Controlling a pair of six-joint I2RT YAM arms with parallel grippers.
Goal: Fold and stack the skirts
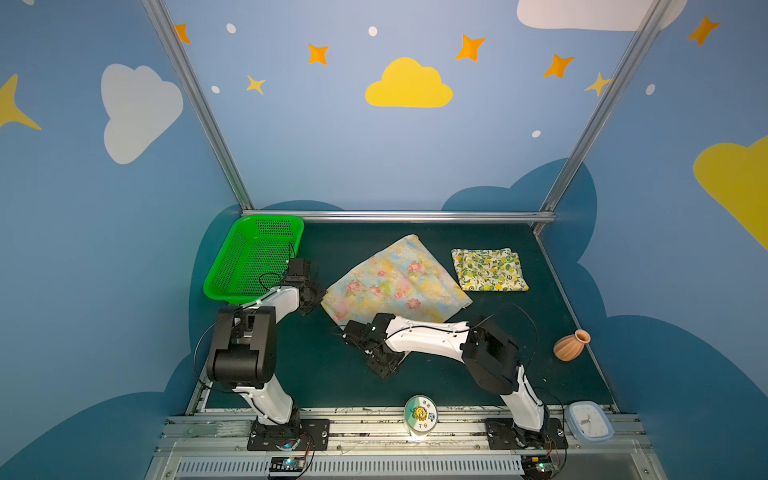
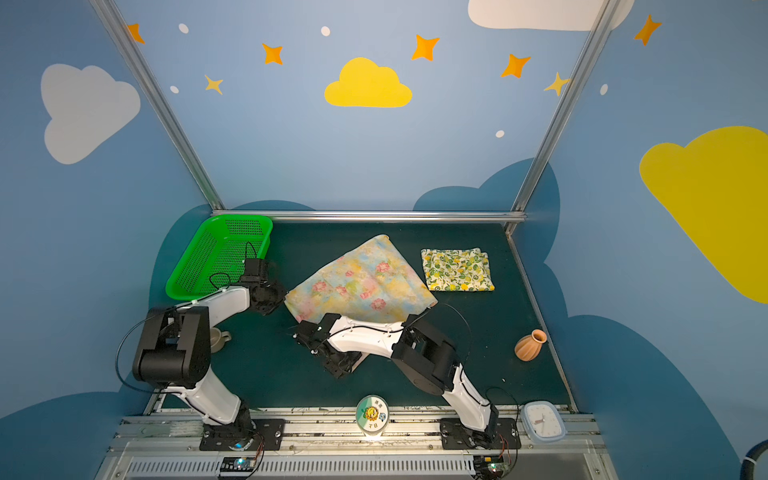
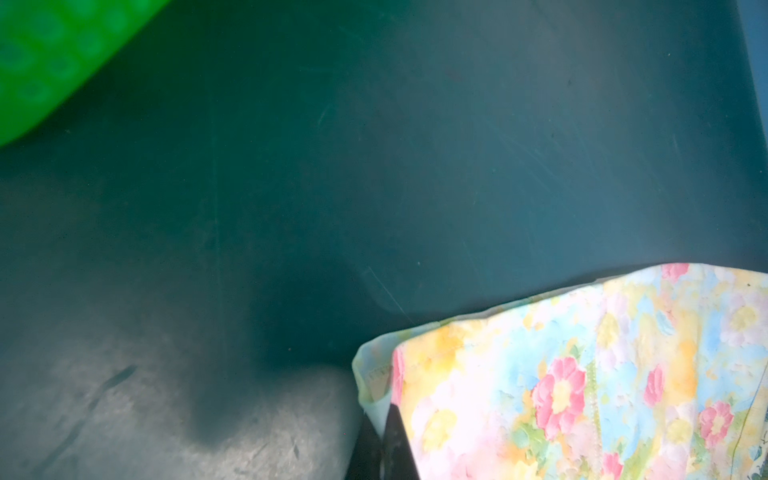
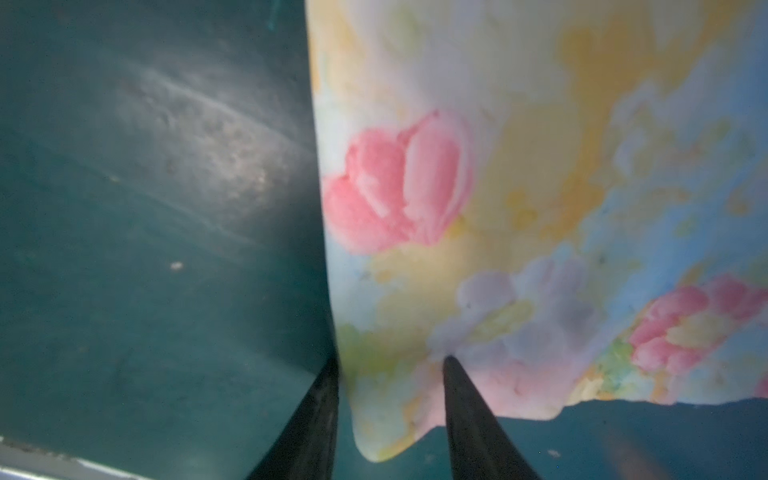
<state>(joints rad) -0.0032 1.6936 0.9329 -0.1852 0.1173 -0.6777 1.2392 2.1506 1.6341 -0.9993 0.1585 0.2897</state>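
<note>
flowered skirt [image 1: 395, 282]: pale yellow, pink blooms, blue washes (soft, watercolour-like) | lemon skirt [image 1: 490, 270]: cream, yellow lemons, green leaves | basket [image 1: 237, 262]: bright green mesh | table [image 1: 332, 374]: dark teal | vase [image 1: 569, 345]: terracotta

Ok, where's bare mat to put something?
Free: dark green mat between folded lemon-print skirt and terracotta vase; also beyond the round tin. Crowded: left gripper and right gripper at the pastel flowered skirt, by the green mesh basket.

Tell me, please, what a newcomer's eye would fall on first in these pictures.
The flowered skirt draws the eye first, spread flat in the middle, with the left gripper shut on its left corner and the right gripper open astride its near corner. Next come the lemon skirt, folded at far right, and the bright green basket in the far left corner.
</note>
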